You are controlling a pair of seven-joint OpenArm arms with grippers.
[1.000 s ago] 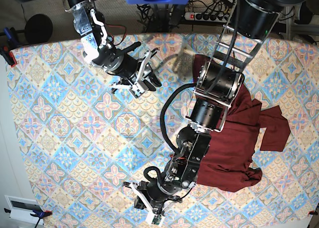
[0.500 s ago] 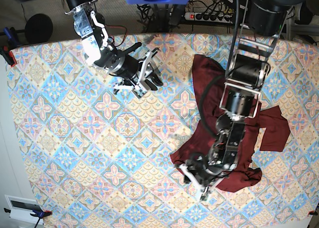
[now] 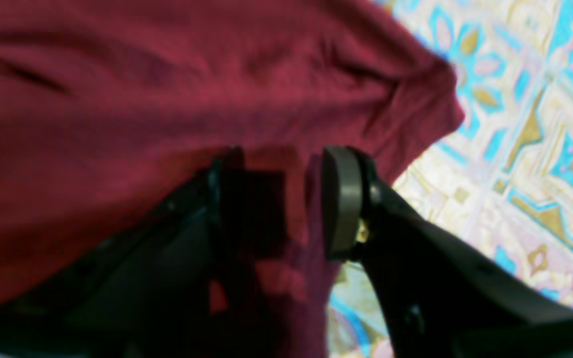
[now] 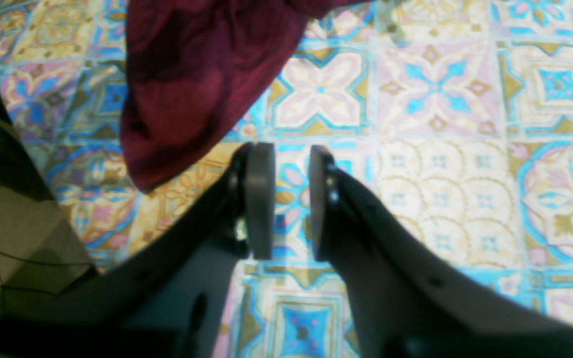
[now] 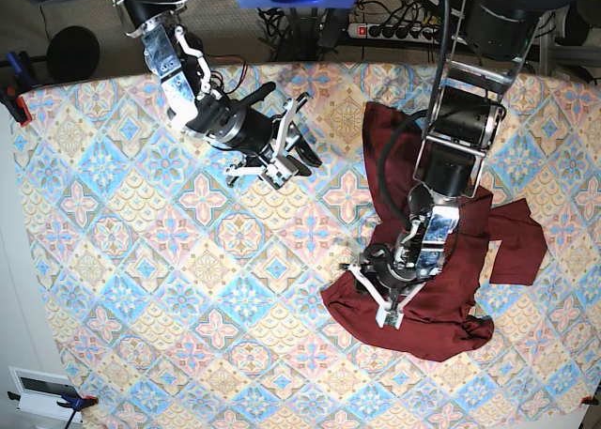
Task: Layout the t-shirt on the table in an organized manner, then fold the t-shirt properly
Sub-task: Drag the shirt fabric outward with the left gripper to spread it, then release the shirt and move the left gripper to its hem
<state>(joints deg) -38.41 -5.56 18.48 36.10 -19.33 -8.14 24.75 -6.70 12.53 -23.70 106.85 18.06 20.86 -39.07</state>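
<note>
A: Where's the t-shirt (image 5: 441,260) on my base view?

B: Right half of the frame, rumpled, not laid flat. It runs from a bunched part at upper centre-right down to a wrinkled lower edge near the bottom right. One sleeve sticks out toward the right edge. All of it lies on the table (image 5: 113,260), whose patterned cloth is bare across the left half.

A: Left gripper (image 5: 379,302)?

B: Low over the shirt's lower left part in the base view. In the left wrist view I see the fingers (image 3: 341,199) parted moderately, with maroon fabric (image 3: 167,99) filling the space between and behind them. I can't tell whether cloth is pinched or just lies under the tips; the near finger is in shadow and the picture is blurred. I log it as jaws apart, contact unclear.

A: Right gripper (image 5: 289,157)?

B: Upper centre of the base view, above bare cloth, just left of the shirt's upper bunch, not touching it. In the right wrist view the pads (image 4: 260,199) stand a narrow gap apart with only table pattern (image 4: 440,149) visible between them. Nothing is held. A corner of the shirt (image 4: 192,74) hangs into the upper left of that frame, clear of the fingers.
</note>
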